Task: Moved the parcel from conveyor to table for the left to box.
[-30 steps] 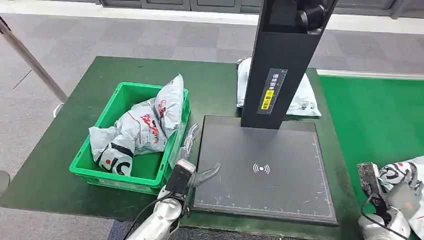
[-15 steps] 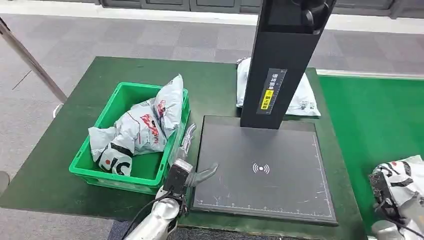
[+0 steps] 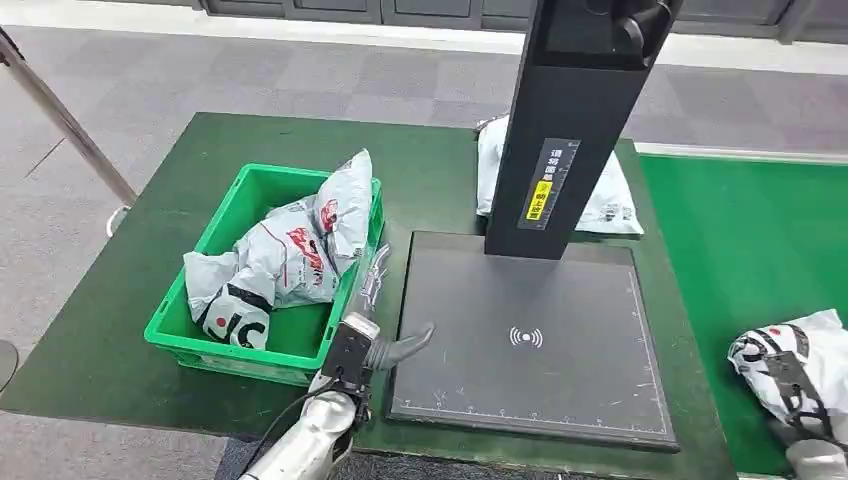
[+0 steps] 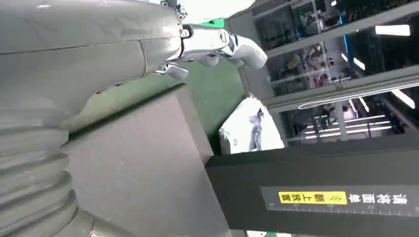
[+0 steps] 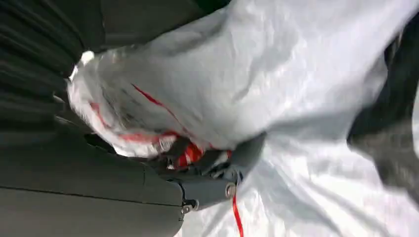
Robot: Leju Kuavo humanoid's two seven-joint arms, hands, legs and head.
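Observation:
A crumpled white parcel (image 3: 775, 358) with red and black print lies on the green conveyor belt (image 3: 750, 240) at the right. My right hand (image 3: 803, 400) lies over its near side, and in the right wrist view the hand (image 5: 207, 190) grips the white parcel (image 5: 276, 84) with the thumb pressed into the plastic. My left hand (image 3: 365, 335) hovers at the left edge of the black scanner pad (image 3: 530, 340), beside the green box (image 3: 240, 362), fingers apart and holding nothing. The left wrist view has that hand (image 4: 123, 54) above the pad (image 4: 138, 163).
The green box holds several white parcels (image 3: 285, 262) and stands on the dark green table (image 3: 130, 290). The scanner's black post (image 3: 570, 120) rises from the pad's far edge, with another white parcel (image 3: 612, 205) behind it. A metal pole (image 3: 60, 115) slants at the far left.
My right hand has slid right and lower in the picture, closing onto the parcel on the belt, and more of the parcel now shows. The left hand has barely shifted.

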